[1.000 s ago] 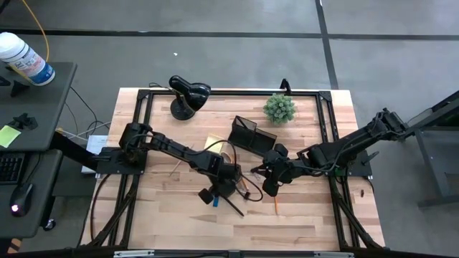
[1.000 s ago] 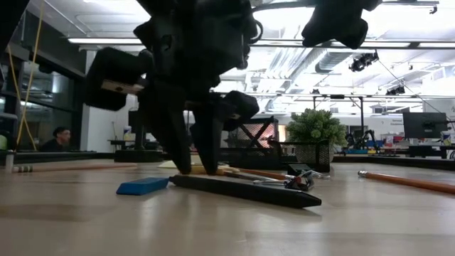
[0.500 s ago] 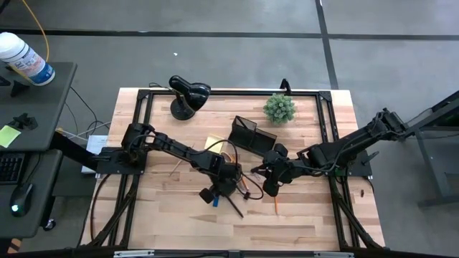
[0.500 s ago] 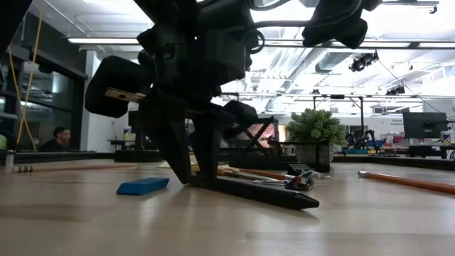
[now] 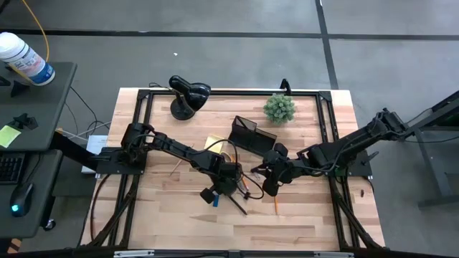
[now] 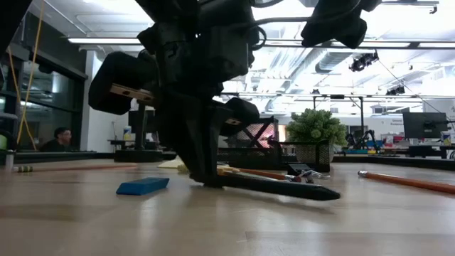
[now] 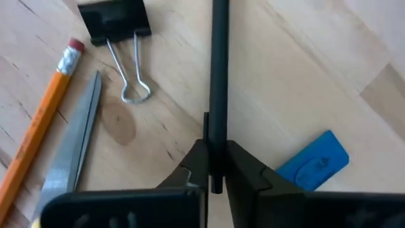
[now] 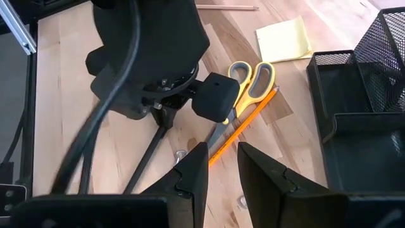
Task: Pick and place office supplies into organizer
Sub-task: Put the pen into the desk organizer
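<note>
Table (image 7: 329, 57) pale wood, matt grain; pen (image 7: 219, 76) matt black; clip (image 7: 117, 22) black, shiny wire handles; organizer (image 8: 373, 82) black metal mesh.

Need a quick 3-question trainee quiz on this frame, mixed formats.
1. True or false: the left gripper has its jaws shut on the black pen.
2. Multiple choice: what lies next to the scissors? A) orange pencil B) plant C) lamp
3. Fill in: the right gripper hangs over the table with its jaws ____.

Key: 1 true; 2 A; 3 open.
</note>
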You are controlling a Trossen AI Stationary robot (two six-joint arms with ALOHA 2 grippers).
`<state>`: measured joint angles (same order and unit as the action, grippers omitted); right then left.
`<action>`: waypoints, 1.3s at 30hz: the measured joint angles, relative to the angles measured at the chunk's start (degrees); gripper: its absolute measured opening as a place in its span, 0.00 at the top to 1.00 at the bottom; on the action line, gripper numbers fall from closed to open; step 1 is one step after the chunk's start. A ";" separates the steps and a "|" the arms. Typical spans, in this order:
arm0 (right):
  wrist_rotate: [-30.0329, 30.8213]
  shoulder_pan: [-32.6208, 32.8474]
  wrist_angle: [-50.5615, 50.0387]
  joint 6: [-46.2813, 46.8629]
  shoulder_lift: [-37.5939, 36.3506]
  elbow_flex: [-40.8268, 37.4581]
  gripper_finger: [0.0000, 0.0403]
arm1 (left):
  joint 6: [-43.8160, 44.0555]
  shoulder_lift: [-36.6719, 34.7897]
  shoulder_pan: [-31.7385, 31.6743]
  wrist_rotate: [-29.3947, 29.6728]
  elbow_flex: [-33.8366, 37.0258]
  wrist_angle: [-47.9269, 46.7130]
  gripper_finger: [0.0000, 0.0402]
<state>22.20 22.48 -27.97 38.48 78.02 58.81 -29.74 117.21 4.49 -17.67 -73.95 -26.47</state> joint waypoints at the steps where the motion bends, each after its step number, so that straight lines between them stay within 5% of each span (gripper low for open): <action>1: 0.01 0.00 0.00 0.00 0.00 0.00 0.79 | 0.11 0.02 0.02 -0.06 0.00 0.09 0.95; 6: 0.16 0.00 0.00 0.00 0.00 0.00 0.79 | 1.31 0.11 0.02 -0.35 0.02 0.14 0.90; 12: 0.18 0.00 0.00 0.00 0.00 0.00 0.79 | 1.95 0.09 0.02 -0.18 0.06 -0.15 0.98; 39: 0.37 0.04 -0.48 -0.31 0.00 0.00 0.79 | 4.70 -4.06 -0.02 4.39 0.39 -2.05 0.99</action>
<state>22.57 22.52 -28.45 38.17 78.02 58.81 -25.04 113.14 4.47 -13.28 -73.56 -28.51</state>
